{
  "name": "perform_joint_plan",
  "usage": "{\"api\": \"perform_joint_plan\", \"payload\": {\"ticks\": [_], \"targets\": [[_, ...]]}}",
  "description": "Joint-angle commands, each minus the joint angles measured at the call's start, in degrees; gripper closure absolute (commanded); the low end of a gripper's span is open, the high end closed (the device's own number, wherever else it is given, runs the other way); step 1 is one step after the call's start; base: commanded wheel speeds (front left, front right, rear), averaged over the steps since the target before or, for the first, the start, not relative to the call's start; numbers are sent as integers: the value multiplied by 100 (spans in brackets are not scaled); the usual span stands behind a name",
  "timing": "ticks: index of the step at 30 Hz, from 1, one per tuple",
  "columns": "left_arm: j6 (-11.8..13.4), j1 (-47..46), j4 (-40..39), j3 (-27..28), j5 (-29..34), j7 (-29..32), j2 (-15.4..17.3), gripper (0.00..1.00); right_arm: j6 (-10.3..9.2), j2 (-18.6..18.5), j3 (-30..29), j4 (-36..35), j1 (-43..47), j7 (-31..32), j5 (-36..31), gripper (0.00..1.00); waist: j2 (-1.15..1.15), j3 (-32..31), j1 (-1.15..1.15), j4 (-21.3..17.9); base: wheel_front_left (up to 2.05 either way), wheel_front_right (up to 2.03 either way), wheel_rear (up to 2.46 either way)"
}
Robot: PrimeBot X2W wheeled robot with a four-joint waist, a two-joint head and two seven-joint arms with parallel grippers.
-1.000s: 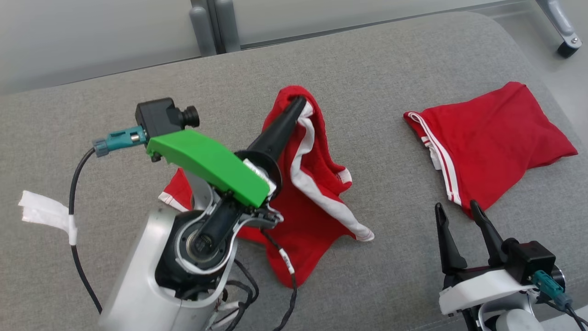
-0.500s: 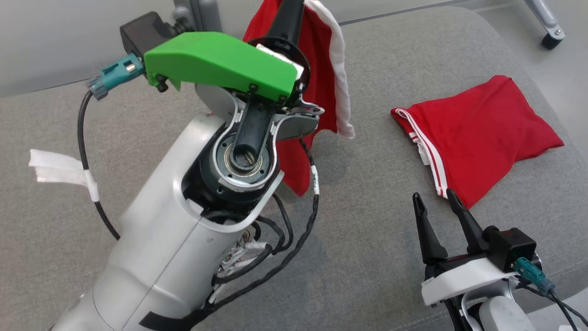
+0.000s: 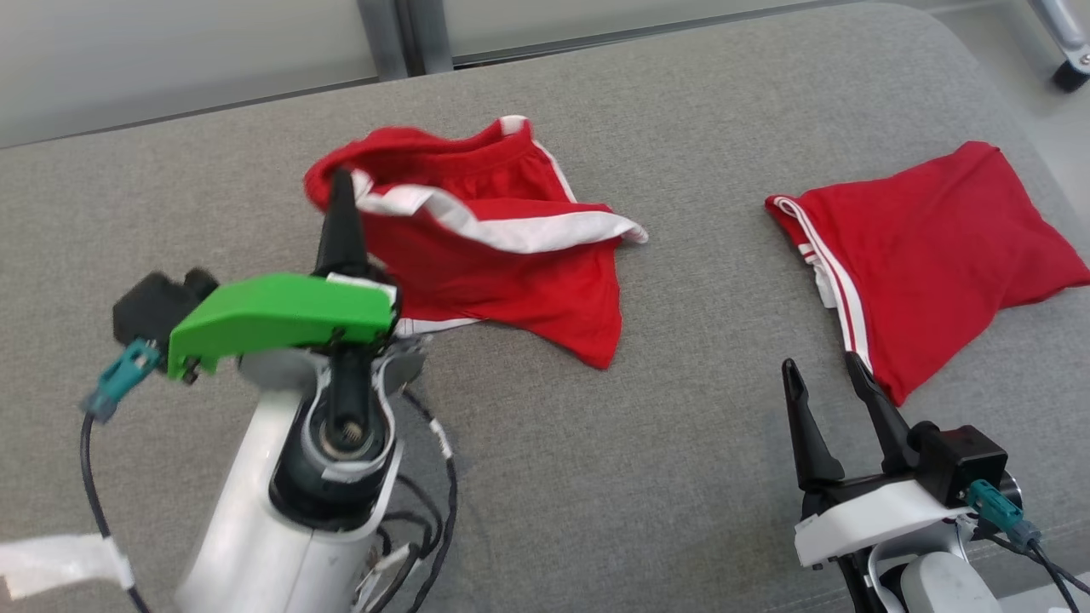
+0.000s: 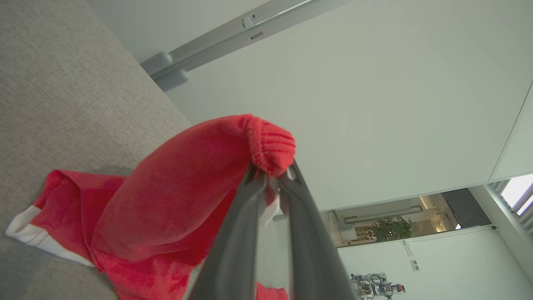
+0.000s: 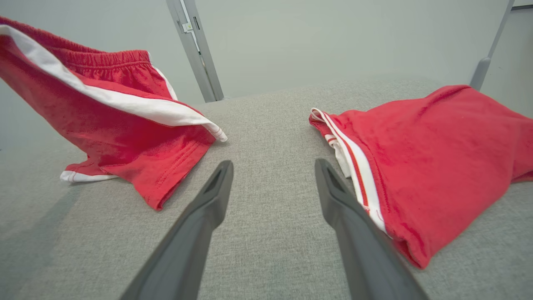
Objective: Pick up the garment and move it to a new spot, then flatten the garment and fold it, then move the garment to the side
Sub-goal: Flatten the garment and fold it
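Note:
Red shorts with white stripes hang over the grey cushion, held up by one waistband corner. My left gripper is shut on that red waistband corner, holding it above the surface while the rest trails down to the right. My right gripper stands open at the lower right, nothing between its fingers, just off the near corner of a second red garment.
A second red garment with white stripes lies folded at the right of the grey cushion. The cushion's far edge meets a pale wall and grey posts. A caster wheel stands at top right.
My left arm, which held the shorts high half a second ago, has swung down and to the left, with most of the shorts still above the cushion. The right gripper stays open in place.

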Motion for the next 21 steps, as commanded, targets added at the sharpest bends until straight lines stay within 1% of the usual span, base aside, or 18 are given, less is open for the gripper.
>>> {"api": "perform_joint_plan", "payload": {"ticks": [1, 5, 8, 13, 16, 19, 20, 21], "targets": [[-84, 237, 23, 94, 78, -10, 42, 100, -9, -10, -28, 2, 72, -15, -61, 0, 0, 33, 0, 145, 0, 0, 0], [-432, 1147, 252, 447, 469, -12, 102, 100, -9, -10, -83, 10, 135, -16, -177, 0, 0, 27, 0, 374, 0, 0, 0], [-696, 1629, 573, 598, 579, -13, 86, 100, -9, -10, -124, 18, 186, -16, -289, 0, 0, 24, 0, 553, 0, 0, 0], [-1068, 1998, 1196, 867, 272, -13, -20, 100, -9, -10, -138, 37, 227, -15, -432, 0, 0, 11, 0, 803, 0, 0, 0], [-1262, 2003, 1483, 782, 86, -12, -48, 100, -9, -10, -154, 45, 265, -15, -504, 0, 0, -6, 0, 920, 0, 0, 0], [-1387, 1875, 1662, 603, -59, -12, -52, 100, -9, -10, -159, 55, 282, -15, -563, 0, 0, -16, 0, 992, 0, 0, 0], [-1419, 1844, 1715, 549, -58, -12, -51, 87, -9, -10, -158, 61, 285, -16, -574, 0, 0, -27, 0, 1004, 0, 0, 0], [-1439, 1823, 1766, 508, -64, -12, -52, 66, -9, -10, -158, 64, 287, -16, -591, 0, 0, -35, 0, 1012, 0, 0, 0]]}}
